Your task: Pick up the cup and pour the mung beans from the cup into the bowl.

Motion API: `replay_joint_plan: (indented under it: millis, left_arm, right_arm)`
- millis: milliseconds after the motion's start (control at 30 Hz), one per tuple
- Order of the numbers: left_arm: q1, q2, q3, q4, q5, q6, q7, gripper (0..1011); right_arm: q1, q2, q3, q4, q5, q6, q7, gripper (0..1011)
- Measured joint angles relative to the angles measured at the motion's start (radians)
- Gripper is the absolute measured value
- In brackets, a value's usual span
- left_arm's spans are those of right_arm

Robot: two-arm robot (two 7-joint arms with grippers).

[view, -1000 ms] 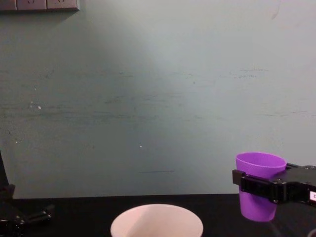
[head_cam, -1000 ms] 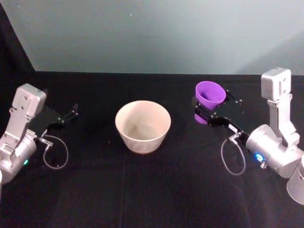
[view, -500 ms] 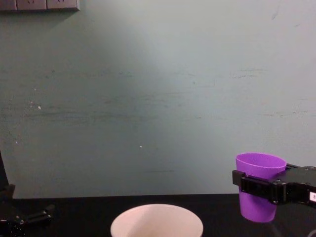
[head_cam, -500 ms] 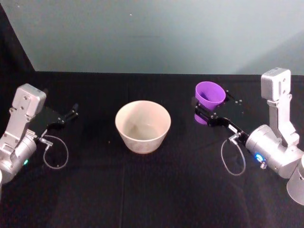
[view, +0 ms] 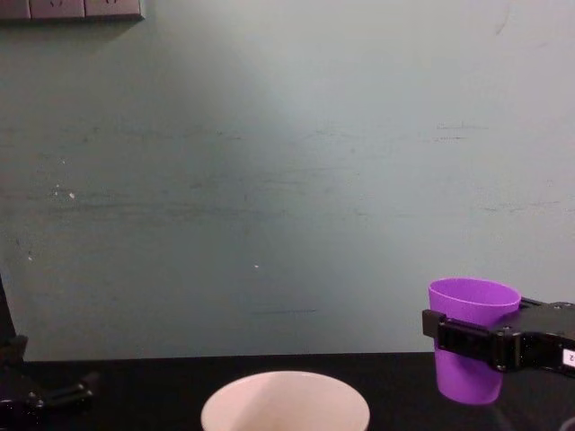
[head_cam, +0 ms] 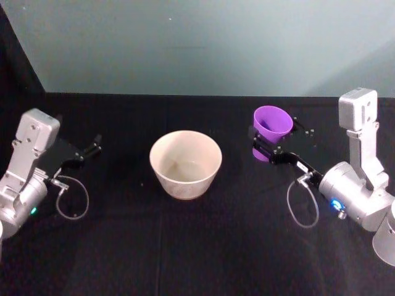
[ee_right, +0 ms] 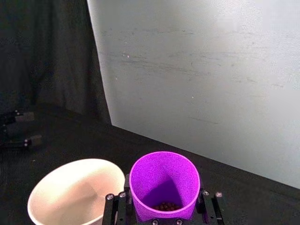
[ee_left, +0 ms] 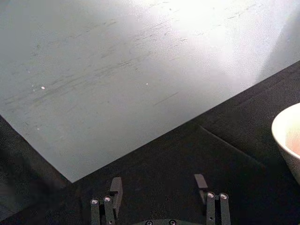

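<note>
The purple cup (head_cam: 272, 122) stands upright a little above the black table, to the right of the bowl (head_cam: 185, 163). My right gripper (head_cam: 271, 144) is shut on the cup, its black fingers clamped on both sides (view: 490, 341). In the right wrist view, dark mung beans (ee_right: 165, 206) lie at the bottom of the cup (ee_right: 163, 185), with the cream bowl (ee_right: 72, 193) beside it. The bowl's rim (view: 285, 397) shows low in the chest view. My left gripper (head_cam: 92, 147) is parked open at the table's left, its fingers (ee_left: 114, 190) spread over bare cloth.
A black cloth covers the table (head_cam: 197, 246), with a pale teal wall (head_cam: 197, 43) behind it. Loose cables hang by both wrists (head_cam: 73, 197) (head_cam: 302, 206). A strip of wall sockets (view: 72, 9) sits high on the wall.
The cup has stayed still in the right gripper. The left arm and the bowl have stayed still.
</note>
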Motion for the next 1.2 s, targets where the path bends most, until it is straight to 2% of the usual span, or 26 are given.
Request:
replay_joint_plan:
  millis: [1200]
  left_arm:
    - [0.0,0.0,0.0,0.0,0.0,0.0,0.0,1000]
  right_arm:
    - [0.0,0.001,-0.001,0.0,0.0,0.0,0.0,729]
